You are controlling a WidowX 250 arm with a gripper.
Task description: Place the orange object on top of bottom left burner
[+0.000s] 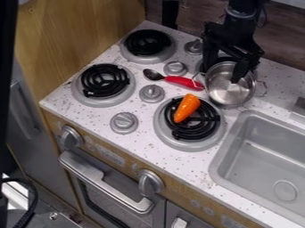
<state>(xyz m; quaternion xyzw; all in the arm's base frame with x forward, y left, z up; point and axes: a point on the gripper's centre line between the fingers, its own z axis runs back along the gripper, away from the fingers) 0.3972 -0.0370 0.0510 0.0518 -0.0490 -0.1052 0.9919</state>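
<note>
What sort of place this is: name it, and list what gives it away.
Most likely a play kitchen, going by the coil burners on the countertop, the sink set in beside them, and the oven-style door below with its handle.

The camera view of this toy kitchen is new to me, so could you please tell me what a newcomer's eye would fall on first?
Probably the bright orange carrot, lying across the black coil of the burner nearest the sink. Next would come the red-handled spoon on the speckled stovetop behind it, and the shiny metal pot with the black gripper at it.
</note>
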